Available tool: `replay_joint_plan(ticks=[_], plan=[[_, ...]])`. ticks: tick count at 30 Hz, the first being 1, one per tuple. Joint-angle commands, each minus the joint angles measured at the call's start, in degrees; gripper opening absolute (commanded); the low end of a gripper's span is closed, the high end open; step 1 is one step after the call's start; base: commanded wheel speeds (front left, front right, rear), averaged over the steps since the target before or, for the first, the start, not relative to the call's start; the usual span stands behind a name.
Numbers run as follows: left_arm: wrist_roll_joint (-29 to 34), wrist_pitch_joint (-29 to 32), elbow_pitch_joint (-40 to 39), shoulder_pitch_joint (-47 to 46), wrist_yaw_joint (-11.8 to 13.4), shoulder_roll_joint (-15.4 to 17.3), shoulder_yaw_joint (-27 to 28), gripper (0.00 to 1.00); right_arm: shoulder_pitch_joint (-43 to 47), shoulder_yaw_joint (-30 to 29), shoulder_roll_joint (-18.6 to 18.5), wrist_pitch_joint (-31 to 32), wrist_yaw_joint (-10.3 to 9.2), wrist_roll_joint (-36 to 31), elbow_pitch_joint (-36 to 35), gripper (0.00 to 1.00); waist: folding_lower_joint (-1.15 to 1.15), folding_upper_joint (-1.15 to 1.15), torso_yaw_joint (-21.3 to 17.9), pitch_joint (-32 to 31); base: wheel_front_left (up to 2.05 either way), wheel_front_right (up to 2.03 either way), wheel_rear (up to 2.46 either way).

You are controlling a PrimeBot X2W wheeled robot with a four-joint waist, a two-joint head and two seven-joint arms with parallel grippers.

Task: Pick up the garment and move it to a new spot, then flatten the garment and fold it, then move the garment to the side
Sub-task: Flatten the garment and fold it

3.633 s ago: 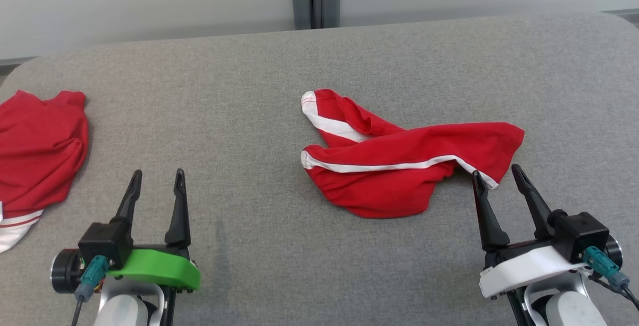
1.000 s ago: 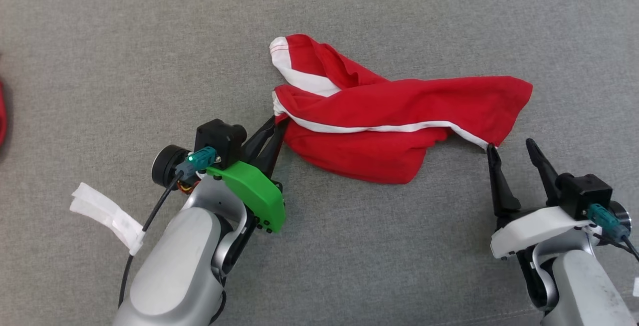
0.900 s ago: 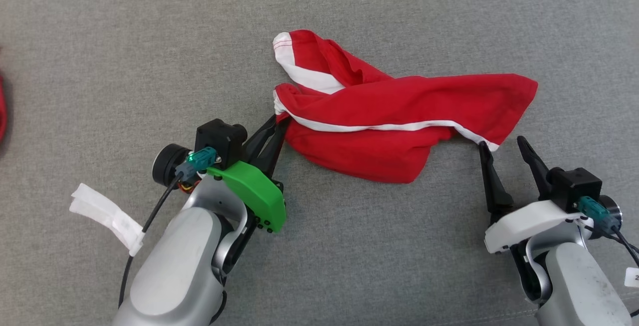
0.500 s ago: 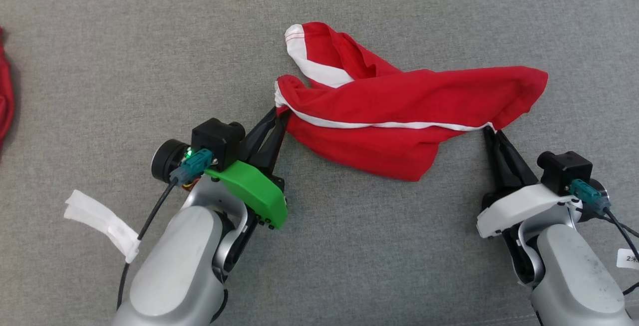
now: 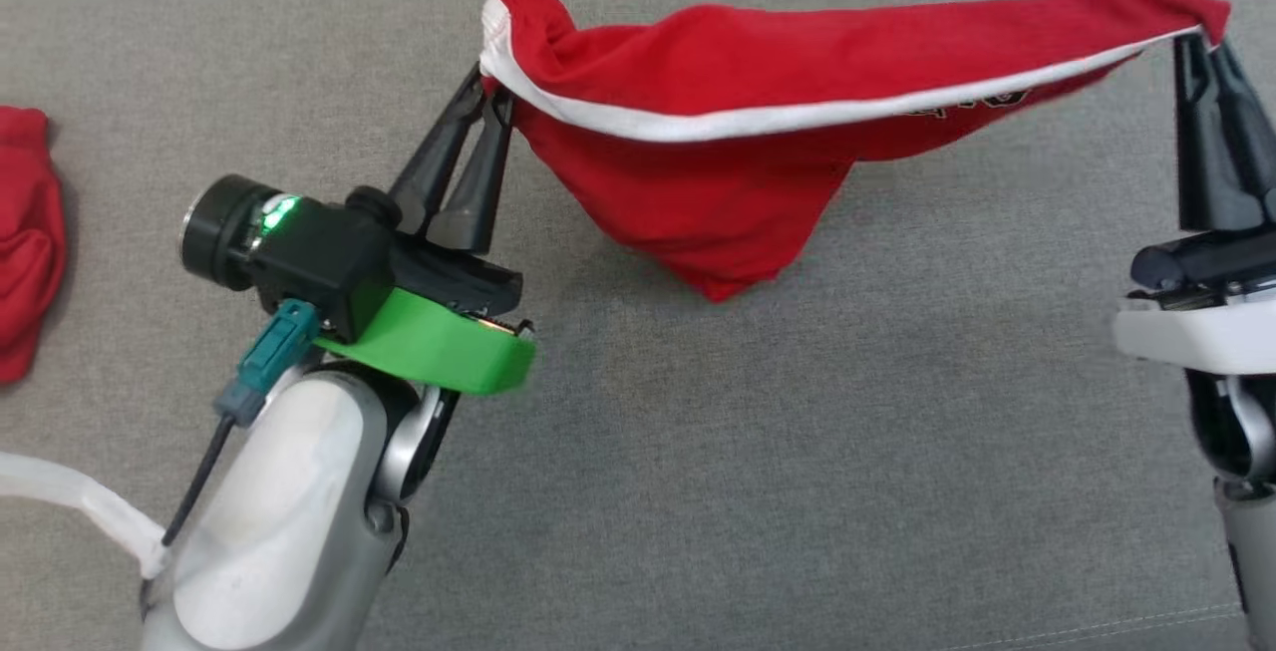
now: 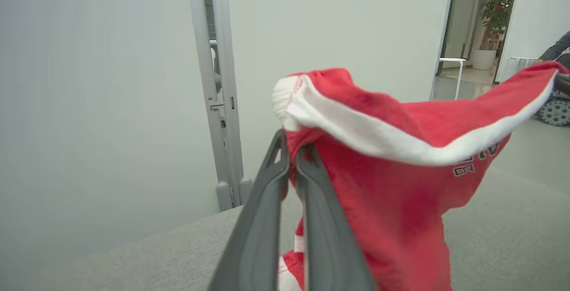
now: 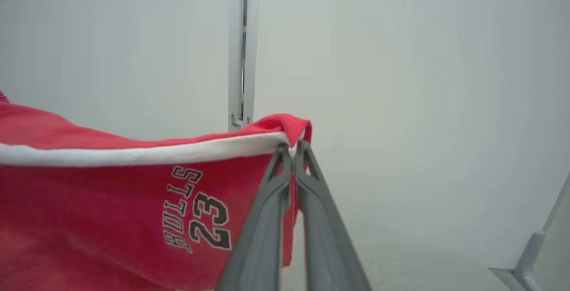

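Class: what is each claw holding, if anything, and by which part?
Both hold the red garment: the left claw pinches its white-trimmed left end, the right claw its right corner beside the white stripe.

Soft, even indoor light, no glare. Head view: the garment throws a faint, diffuse shadow on the grey surface between the two sets of fingers. Wrist views: left fingers and right fingers blur near the lens; the wall beyond them looks hazy.
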Motion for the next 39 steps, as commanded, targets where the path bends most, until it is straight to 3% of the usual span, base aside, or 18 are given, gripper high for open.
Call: replay_joint_plan(ticks=[1, 6, 10, 16, 20, 27, 34, 39], plan=[[0.7, 0.2, -1.8, -1.1, 0.8, 0.9, 0.5, 0.00, -1.1, -0.9, -0.9, 1.2, -0.08, -0.7, -2.5, 0.00, 0.00, 0.00, 0.0, -2.9, 0.00, 0.00, 0.00], [3.2, 2.5, -9.7, -2.3, 3.4, 3.4, 2.5, 0.00, -2.6, -4.0, -3.3, 7.0, -0.08, -1.0, -11.7, 0.00, 0.00, 0.00, 0.5, -6.2, 0.00, 0.00, 0.00], [3.4, 5.0, -14.3, -3.0, 4.3, 4.9, 4.0, 0.00, -3.7, -5.6, -4.5, 10.6, -0.09, 0.5, -14.5, 0.00, 0.00, 0.00, 0.8, -7.5, 0.00, 0.00, 0.00], [0.6, 7.4, -13.5, -6.5, 2.8, 4.6, 4.5, 0.00, -7.4, -4.4, -5.1, 13.6, -0.10, 3.7, -12.6, 0.00, 0.00, 0.00, 0.8, -6.5, 0.00, 0.00, 0.00], [-2.5, 7.2, -6.3, -12.0, -0.1, 2.5, 3.8, 0.00, -13.1, -2.0, -6.1, 13.9, -0.09, 5.7, -7.6, 0.00, 0.00, 0.00, 0.6, -3.4, 0.00, 0.00, 0.00], [-6.0, 0.8, 16.5, -27.3, -4.2, -2.7, 4.7, 0.00, -29.4, 4.2, -5.2, 11.4, -0.09, 8.2, 6.6, 0.00, 0.00, 0.00, -0.3, 2.8, 0.00, 0.00, 0.00], [-7.0, -8.3, 39.3, -42.6, -3.4, -5.8, 9.5, 0.00, -48.5, 9.8, 0.7, 4.4, -0.09, 9.2, 25.4, 0.00, 0.00, 0.00, -2.7, 5.4, 0.00, 0.00, 0.00], [-5.0, -8.8, 46.9, -43.0, -1.9, -6.4, 13.5, 0.00, -53.4, 15.9, 5.8, -0.2, -0.08, 10.4, 38.4, 0.00, 0.00, 0.00, -3.7, 6.2, 0.00, 0.00, 0.00]])
